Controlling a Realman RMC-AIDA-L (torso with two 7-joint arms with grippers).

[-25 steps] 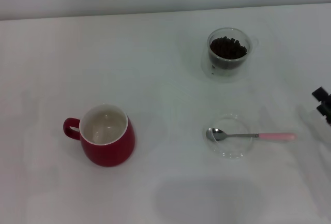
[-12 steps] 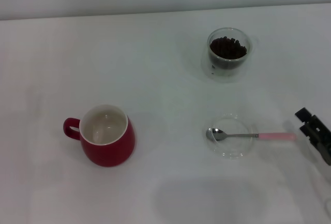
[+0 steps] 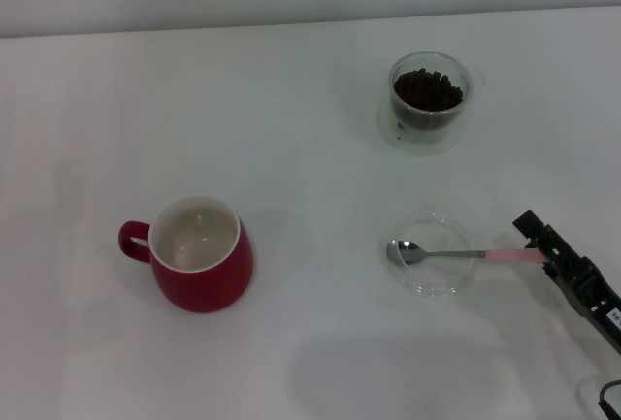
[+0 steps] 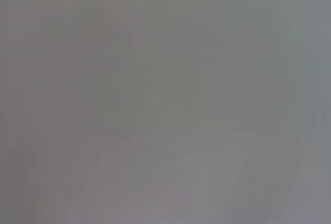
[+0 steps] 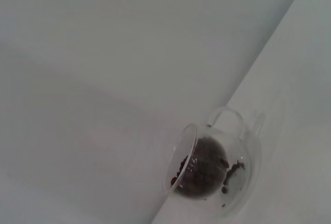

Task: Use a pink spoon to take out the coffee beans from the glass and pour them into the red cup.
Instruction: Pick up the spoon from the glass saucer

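Note:
The pink spoon (image 3: 456,254) lies flat with its silver bowl in a clear saucer (image 3: 436,282) and its pink handle pointing right. My right gripper (image 3: 537,231) comes in from the lower right, its black tip right at the end of that handle. Farther back stands the glass (image 3: 428,100), with the dark coffee beans (image 3: 427,90) inside. The right wrist view also shows the glass (image 5: 217,167) and the coffee beans (image 5: 202,173). The red cup (image 3: 201,255) sits at the front left, white inside and holding nothing. My left gripper is out of view.
Everything stands on a white table (image 3: 310,362) whose far edge meets a pale wall. The left wrist view shows only a plain grey surface.
My right gripper has moved in from the right edge, leftward and down, until its tip reached the end of the spoon's pink handle. The spoon, glass and cup have not moved.

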